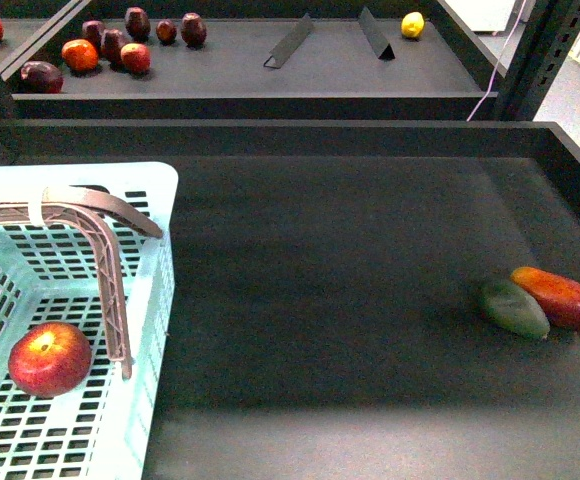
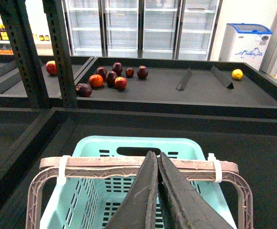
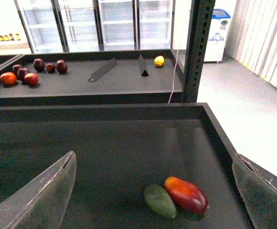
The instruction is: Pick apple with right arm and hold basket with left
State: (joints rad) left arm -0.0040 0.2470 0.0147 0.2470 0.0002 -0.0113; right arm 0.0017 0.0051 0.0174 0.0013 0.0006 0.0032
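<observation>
The red apple [image 1: 50, 358] with a yellow patch at its stem lies on the floor of the mint-green basket [image 1: 140, 185] at the front left. The basket's brown-grey ribbed handle [image 1: 95, 215] stands raised, with a white zip tie on it. In the left wrist view my left gripper [image 2: 156, 157] is shut, its tips at the handle bar [image 2: 105, 164] above the basket [image 2: 95, 145]; whether it clamps the bar I cannot tell. In the right wrist view my right gripper [image 3: 154, 167] is open and empty above the dark tray. Neither arm shows in the front view.
A red-orange mango [image 1: 560, 297] and a dark green oval fruit [image 1: 515, 307] lie together at the tray's right side, also in the right wrist view [image 3: 186, 194]. The back shelf holds several dark red fruits [image 1: 110, 45], a yellow lemon [image 1: 412, 25] and two black dividers.
</observation>
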